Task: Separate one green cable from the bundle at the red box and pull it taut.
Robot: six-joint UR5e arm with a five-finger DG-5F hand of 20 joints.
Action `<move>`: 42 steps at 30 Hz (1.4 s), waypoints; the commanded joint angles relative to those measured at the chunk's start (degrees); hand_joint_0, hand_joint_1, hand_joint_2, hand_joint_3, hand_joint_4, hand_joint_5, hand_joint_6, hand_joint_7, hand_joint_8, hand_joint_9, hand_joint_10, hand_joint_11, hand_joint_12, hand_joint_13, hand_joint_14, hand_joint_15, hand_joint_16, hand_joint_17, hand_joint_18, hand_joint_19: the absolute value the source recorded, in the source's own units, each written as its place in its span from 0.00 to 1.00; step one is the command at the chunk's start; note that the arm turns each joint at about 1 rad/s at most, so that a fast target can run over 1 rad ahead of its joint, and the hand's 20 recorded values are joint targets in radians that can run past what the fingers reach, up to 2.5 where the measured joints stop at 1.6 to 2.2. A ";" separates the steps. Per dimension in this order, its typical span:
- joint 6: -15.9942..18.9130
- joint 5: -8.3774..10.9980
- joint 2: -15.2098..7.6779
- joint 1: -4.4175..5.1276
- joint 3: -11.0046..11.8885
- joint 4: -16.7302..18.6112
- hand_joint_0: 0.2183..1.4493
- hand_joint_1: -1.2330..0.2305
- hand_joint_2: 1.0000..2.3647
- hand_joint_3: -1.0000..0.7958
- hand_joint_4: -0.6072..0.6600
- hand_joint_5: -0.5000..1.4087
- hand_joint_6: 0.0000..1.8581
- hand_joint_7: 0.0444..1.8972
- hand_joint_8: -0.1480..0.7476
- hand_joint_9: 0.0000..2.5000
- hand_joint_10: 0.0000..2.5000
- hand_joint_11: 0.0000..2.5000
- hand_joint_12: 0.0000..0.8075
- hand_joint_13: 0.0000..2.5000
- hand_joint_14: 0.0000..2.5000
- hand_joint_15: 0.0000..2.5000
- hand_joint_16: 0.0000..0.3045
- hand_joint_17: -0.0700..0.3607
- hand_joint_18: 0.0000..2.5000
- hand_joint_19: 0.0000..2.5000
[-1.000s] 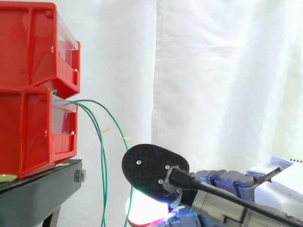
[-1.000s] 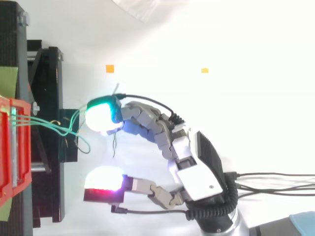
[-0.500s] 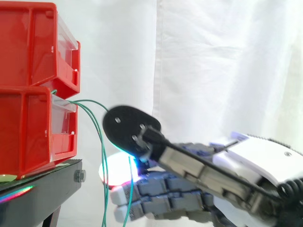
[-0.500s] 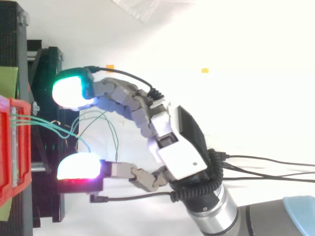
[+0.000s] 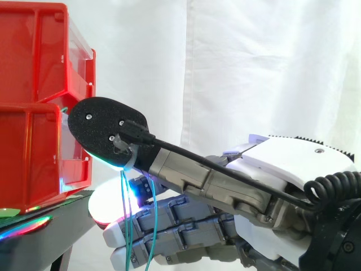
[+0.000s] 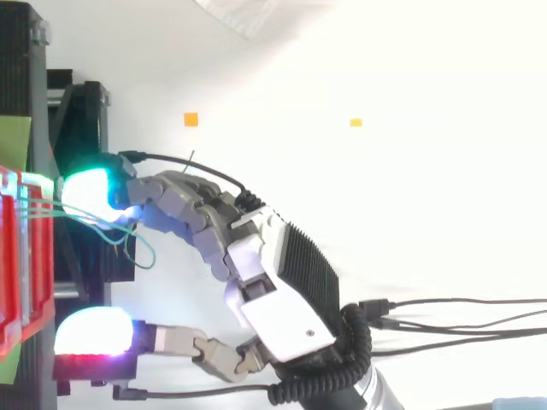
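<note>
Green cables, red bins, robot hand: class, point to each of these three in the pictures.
green cables (image 5: 122, 186), side view, on a hanging strand.
red bins (image 5: 28, 158), side view, on the lower bin's side wall.
hand (image 6: 273, 295), top view, on its white palm housing.

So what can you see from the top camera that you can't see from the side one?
From above: two small orange squares on the white surface, and the hand spreading two glowing pads far apart. From the side: the red bins stacked one on the other, and the green cables hanging down in front of the fingers. Both: the hand close to the bins on the black stand, with the cables coming out of a bin.
</note>
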 commanded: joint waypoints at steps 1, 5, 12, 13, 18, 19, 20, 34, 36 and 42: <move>-1.69 2.28 -0.02 1.28 0.28 1.03 0.11 0.48 0.00 0.28 0.77 0.15 0.27 0.38 0.59 0.26 0.01 0.24 0.53 0.22 0.01 0.21 0.25 0.55 0.19 0.19; -4.32 4.30 0.07 2.24 0.28 3.32 0.11 0.48 0.00 0.28 0.77 0.15 0.27 0.38 0.59 0.26 0.01 0.24 0.53 0.22 0.01 0.21 0.24 0.55 0.19 0.19; -8.63 7.38 0.07 3.65 0.37 7.63 0.12 0.48 0.00 0.28 0.77 0.15 0.27 0.39 0.58 0.27 0.01 0.25 0.52 0.23 0.01 0.21 0.24 0.55 0.19 0.19; -8.98 7.55 0.07 3.74 0.37 7.89 0.12 0.48 0.00 0.28 0.77 0.15 0.27 0.39 0.58 0.27 0.01 0.25 0.52 0.23 0.01 0.22 0.24 0.55 0.19 0.19; -11.09 8.78 0.07 4.35 0.63 9.73 0.12 0.48 0.00 0.28 0.77 0.15 0.27 0.39 0.58 0.27 0.01 0.25 0.52 0.23 0.01 0.22 0.24 0.55 0.19 0.19; -11.27 8.87 0.07 4.44 0.63 10.00 0.12 0.48 0.00 0.28 0.77 0.15 0.27 0.38 0.58 0.27 0.01 0.25 0.52 0.23 0.01 0.22 0.24 0.55 0.19 0.19; -11.53 8.96 0.07 4.44 0.72 10.17 0.12 0.47 0.00 0.28 0.77 0.15 0.27 0.39 0.58 0.28 0.01 0.25 0.52 0.23 0.01 0.22 0.24 0.55 0.19 0.19; -13.55 10.37 0.07 5.23 0.46 12.64 0.19 0.34 0.00 0.28 0.70 0.21 0.27 0.67 0.53 0.33 0.01 0.30 0.46 0.26 0.01 0.24 0.20 0.48 0.19 0.22; -13.81 10.45 0.07 5.32 0.28 12.90 0.19 0.34 0.00 0.28 0.67 0.21 0.32 0.61 0.53 0.35 0.01 0.30 0.46 0.28 0.01 0.25 0.20 0.48 0.21 0.22; -13.99 10.45 0.07 5.41 -0.07 13.51 0.18 0.37 0.00 0.28 0.64 0.22 0.39 0.49 0.53 0.42 0.01 0.32 0.46 0.32 0.01 0.26 0.20 0.48 0.23 0.23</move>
